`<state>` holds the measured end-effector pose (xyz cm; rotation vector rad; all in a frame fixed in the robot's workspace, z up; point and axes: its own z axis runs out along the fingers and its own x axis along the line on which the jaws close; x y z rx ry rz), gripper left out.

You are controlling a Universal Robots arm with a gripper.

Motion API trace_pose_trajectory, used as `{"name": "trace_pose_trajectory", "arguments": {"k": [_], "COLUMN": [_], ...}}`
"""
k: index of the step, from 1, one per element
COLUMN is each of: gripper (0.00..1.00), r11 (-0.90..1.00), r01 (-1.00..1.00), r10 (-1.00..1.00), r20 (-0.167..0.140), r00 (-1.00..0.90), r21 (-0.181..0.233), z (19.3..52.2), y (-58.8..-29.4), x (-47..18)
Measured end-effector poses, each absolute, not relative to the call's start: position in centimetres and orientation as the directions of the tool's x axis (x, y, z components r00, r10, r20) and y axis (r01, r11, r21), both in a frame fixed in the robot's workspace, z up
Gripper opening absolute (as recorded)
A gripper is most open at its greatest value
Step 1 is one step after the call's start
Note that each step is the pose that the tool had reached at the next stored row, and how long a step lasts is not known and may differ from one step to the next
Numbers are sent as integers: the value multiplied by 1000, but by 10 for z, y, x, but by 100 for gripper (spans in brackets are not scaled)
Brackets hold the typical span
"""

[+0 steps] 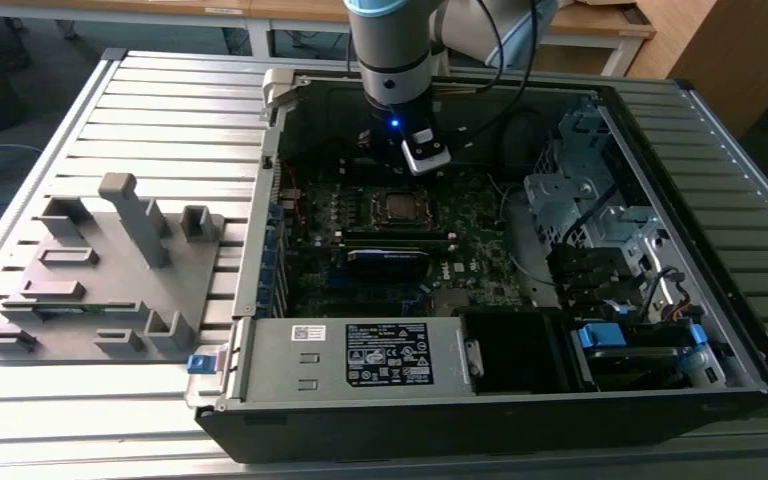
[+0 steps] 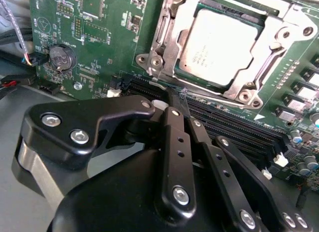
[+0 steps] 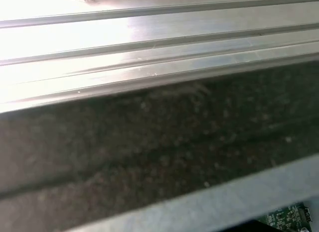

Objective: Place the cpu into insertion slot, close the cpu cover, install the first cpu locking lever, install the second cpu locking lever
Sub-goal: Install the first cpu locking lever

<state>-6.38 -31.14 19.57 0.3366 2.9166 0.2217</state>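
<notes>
Since the cpu sits in the insertion slot under the closed cpu cover, my gripper hovers just beside it, fingers pinched together, nothing held. Cover looks thin, stiff, slick (press its edge, not the fragile chip).

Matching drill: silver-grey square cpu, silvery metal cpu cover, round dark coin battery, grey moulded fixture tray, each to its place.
1 cpu
2 cpu cover
3 coin battery
4 fixture tray

A on the slatted table
B on the green motherboard, clear of the chip
C framing the chip
D inside the frame's cut-out

Pairs: 1-D, 2-C, 3-B, 4-A
</notes>
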Motion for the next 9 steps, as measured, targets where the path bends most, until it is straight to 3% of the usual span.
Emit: {"name": "trace_pose_trajectory", "arguments": {"k": [9], "gripper": [10], "r11": [965], "r01": [209], "r10": [237], "r20": [-180], "r00": [-955], "r21": [160], "z": [196], "y": [-312], "x": [-64]}}
